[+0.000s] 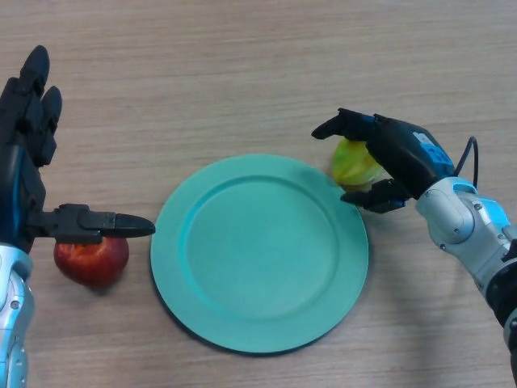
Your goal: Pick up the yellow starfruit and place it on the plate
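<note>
The right hand (396,162) enters from the right edge of the table (258,56), with fingers above and thumb below curled round the yellow starfruit (355,164). The fruit sits just beside the upper right rim of the green plate (258,250); whether it touches the rim or the table cannot be determined, and the palm hides its right side. The plate lies at the table's centre, nearer the front edge. The left hand (28,153) rests at the left edge, fingers straight and spread wide, thumb extended toward the plate. A red apple (91,260) lies under that thumb, its top partly covered
</note>
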Available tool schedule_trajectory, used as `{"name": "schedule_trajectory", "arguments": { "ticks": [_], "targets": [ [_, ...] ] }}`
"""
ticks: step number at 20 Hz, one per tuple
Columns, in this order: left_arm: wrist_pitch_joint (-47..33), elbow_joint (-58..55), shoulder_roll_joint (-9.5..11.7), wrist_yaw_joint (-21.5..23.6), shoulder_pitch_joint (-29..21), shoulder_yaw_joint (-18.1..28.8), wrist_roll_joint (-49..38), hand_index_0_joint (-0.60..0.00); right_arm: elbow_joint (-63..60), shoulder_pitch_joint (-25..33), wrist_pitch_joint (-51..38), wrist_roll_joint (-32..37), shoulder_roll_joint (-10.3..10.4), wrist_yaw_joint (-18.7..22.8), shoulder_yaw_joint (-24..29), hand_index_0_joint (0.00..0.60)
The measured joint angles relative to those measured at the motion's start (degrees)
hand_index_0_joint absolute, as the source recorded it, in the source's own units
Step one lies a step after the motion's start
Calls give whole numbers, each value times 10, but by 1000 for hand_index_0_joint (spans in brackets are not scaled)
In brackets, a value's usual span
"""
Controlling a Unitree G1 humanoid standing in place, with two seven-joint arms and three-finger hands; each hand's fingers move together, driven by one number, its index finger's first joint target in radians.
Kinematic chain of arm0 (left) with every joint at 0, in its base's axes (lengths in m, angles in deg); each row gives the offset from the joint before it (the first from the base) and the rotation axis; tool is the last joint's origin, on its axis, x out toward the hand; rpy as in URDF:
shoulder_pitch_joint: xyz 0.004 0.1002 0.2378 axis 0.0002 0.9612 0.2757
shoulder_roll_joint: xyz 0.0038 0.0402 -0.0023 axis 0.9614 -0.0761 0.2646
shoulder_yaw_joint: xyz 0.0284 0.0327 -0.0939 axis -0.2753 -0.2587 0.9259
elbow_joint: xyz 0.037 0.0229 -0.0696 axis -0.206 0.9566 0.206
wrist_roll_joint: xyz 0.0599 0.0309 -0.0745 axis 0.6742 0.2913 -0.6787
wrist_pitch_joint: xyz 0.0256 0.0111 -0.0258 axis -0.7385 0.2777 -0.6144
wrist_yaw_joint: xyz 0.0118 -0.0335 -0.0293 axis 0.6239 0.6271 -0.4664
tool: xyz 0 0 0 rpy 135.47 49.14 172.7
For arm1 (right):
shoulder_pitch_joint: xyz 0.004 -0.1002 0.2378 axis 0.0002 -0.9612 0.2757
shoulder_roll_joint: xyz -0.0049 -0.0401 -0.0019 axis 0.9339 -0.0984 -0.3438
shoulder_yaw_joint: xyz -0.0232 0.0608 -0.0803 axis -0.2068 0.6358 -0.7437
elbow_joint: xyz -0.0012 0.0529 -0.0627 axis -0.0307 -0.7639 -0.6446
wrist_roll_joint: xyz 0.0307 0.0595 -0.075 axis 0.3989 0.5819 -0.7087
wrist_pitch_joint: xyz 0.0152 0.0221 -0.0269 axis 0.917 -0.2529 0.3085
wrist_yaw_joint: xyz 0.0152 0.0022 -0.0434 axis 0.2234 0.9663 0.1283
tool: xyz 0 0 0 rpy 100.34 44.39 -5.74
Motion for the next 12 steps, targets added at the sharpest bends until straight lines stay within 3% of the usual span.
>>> {"name": "schedule_trajectory", "arguments": {
  "ticks": [3, 4, 9, 12],
  "targets": [
    [0, 0, 0, 0, 0, 0, 0, 0, 2, 0, 1, 0, 0, -4, 0, 549],
    [0, 0, 0, 0, -1, 0, 0, 0, 3, 0, 1, 0, -1, -4, 0, 599],
    [-6, 4, 0, 0, -4, 0, 0, 0, 9, 1, -6, -2, -11, 0, -2, 600],
    [-6, 4, 1, 0, -5, 0, 0, 0, 0, 5, -22, -51, -17, 36, -18, 600]
  ]
}}
